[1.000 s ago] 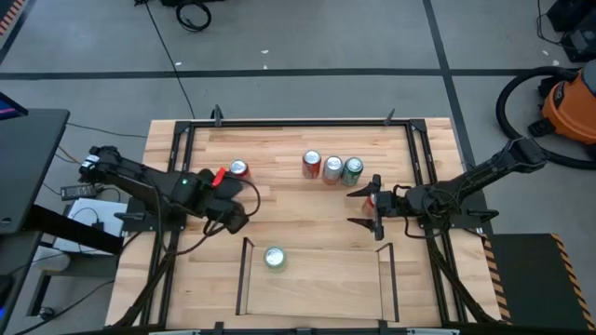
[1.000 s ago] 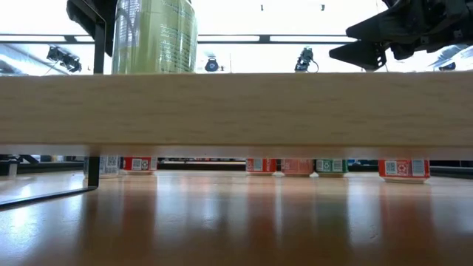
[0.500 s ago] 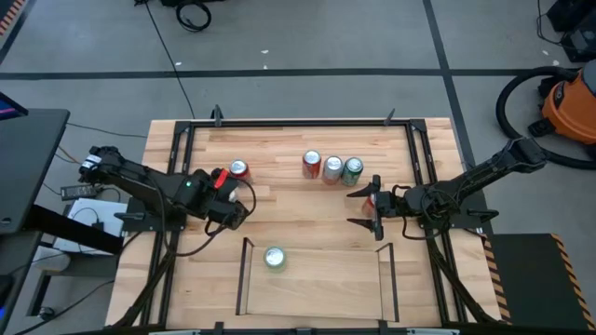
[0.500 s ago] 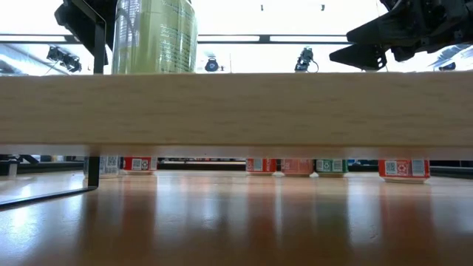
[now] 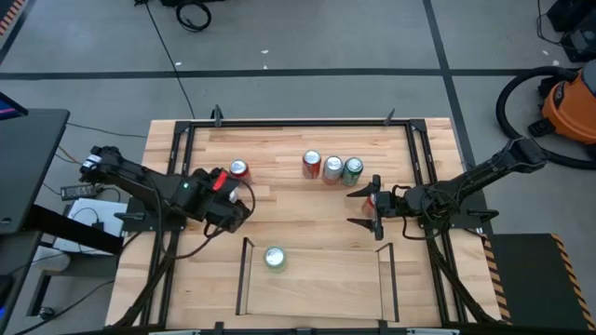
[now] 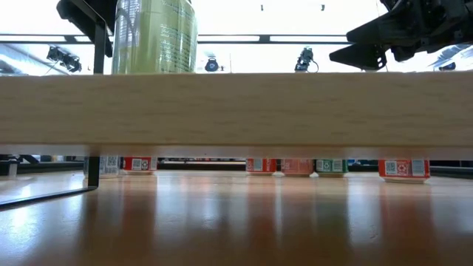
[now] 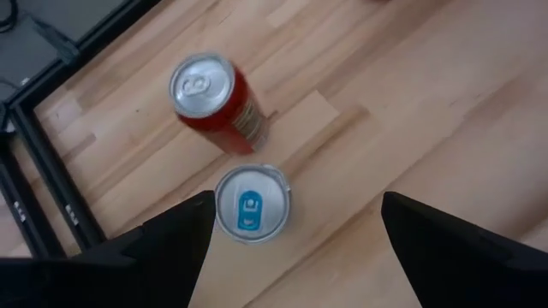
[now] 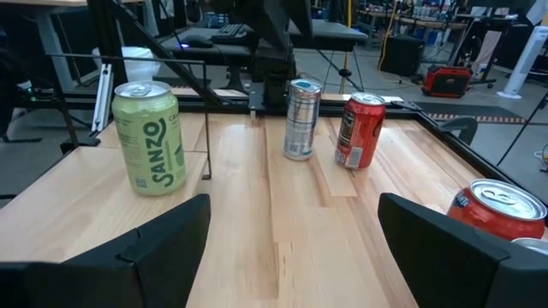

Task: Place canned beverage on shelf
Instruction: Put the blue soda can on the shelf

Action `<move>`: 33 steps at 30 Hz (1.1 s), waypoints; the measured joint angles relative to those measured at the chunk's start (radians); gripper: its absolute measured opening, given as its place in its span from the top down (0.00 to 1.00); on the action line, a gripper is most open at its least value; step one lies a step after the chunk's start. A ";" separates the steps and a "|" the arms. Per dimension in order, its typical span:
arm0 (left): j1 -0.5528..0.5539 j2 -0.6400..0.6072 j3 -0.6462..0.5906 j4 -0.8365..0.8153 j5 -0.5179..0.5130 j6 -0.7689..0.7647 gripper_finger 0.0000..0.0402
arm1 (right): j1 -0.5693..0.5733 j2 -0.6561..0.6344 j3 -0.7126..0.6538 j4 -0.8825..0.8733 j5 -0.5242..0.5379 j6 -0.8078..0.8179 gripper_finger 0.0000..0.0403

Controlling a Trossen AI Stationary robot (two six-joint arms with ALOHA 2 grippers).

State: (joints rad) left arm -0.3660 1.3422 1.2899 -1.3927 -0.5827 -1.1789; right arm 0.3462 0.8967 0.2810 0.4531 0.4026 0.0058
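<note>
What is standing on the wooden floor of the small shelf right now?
One green can stands on the shelf, toward its left end. No other can is there. In the low view the floor board hides the can's base.

A light wood desk (image 5: pixel 298 154), bordered by a black metal frame (image 5: pixel 182 158), stands on a grey floor (image 5: pixel 307 46) crossed by dark seams. An orange and black shop vacuum (image 5: pixel 570 107) with a looping black hose (image 5: pixel 507 98) sits on the floor past the desk's right side. A coiled black cable (image 5: pixel 194 13) lies on the floor beyond the far edge.
</note>
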 joint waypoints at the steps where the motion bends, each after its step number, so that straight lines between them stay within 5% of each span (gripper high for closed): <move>1: 0.000 0.000 0.012 0.001 0.000 0.011 0.14 | 0.000 0.000 0.000 0.001 0.000 -0.001 0.14; 18: 0.056 0.051 0.032 -0.044 0.049 -0.039 0.14 | 0.000 0.000 0.000 0.000 -0.002 0.000 0.14; 33: 0.196 0.120 0.027 -0.085 0.161 0.157 0.14 | 0.000 0.018 0.001 0.001 -0.012 0.009 0.14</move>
State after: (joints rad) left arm -0.1697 1.4618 1.3166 -1.4773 -0.4215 -1.0223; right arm 0.3462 0.9151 0.2817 0.4538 0.3908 0.0152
